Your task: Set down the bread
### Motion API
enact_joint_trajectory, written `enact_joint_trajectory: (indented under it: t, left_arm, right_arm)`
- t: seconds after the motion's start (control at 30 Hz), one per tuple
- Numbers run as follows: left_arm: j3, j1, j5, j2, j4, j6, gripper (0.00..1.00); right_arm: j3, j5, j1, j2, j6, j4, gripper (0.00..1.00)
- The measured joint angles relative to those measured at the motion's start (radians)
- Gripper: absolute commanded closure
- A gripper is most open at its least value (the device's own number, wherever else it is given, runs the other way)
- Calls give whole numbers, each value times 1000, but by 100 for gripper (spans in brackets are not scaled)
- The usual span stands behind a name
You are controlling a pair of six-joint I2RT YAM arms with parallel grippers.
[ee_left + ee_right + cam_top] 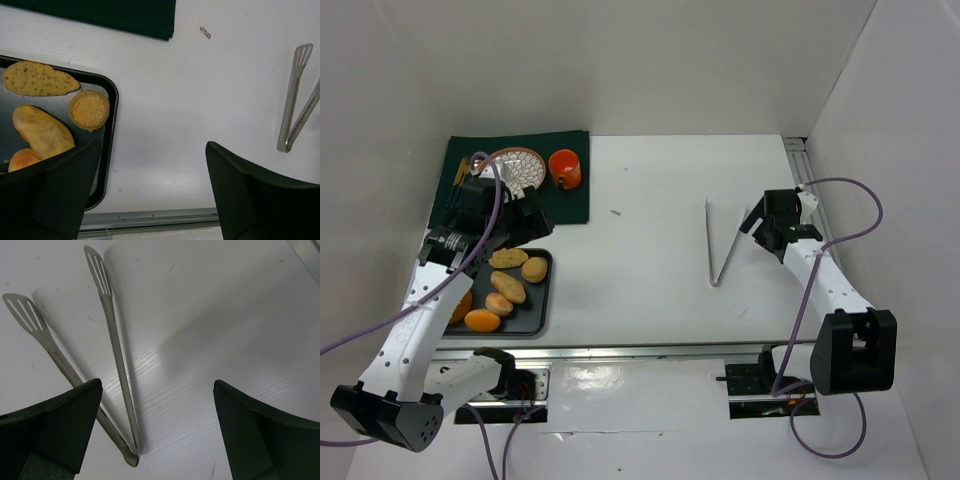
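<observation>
Several golden-tan bread rolls (508, 286) lie on a black tray (548, 290) at the near left. In the left wrist view I see a flat oval roll (40, 79), a round one (89, 108) and a long one (42, 131) on the tray (113, 100). My left gripper (533, 227) is open and empty, hovering above the tray's far right corner; it also shows in the left wrist view (153, 150). My right gripper (757, 223) is open and empty beside metal tongs (720, 245); in the right wrist view it (157, 387) hangs over the tongs' hinge end (117, 360).
A dark green mat (570, 205) at the far left holds a patterned white plate (520, 163) and an orange mug (565, 168). The tongs also show in the left wrist view (294, 100). White walls enclose the table. A metal rail (650, 350) runs along the near edge.
</observation>
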Motion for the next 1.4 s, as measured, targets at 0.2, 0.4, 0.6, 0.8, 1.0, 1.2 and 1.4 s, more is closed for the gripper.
enact_joint_trajectory:
  t: [0.2,0.4,0.6,0.8,1.0,1.2,1.4]
  left_arm:
    - [0,-5,-5,0,0,5,1]
    - [-8,-8,-40,11,-4,22,1]
    - [-12,-8,-54,25,-10,30,1]
    - [-12,-7,-72,46,-11,49,1]
    - [-18,-6,-72,65,-10,49,2]
    - [-19,-6,-78,65,-9,50,2]
    - [-26,-6,-87,64,-8,50,2]
  right_arm:
    - [-28,-12,-5,-61,8,-2,1]
    - [-40,-68,-18,-34,-14,5,7]
    - [-50,-149,-28,72,-44,40,9]
    - [-63,-219,-27,160,-68,121,26]
    - [-77,-234,28,253,-72,201,36]
    - [-86,-234,92,290,-76,251,65]
    - [-85,-216,175,290,-66,248,92]
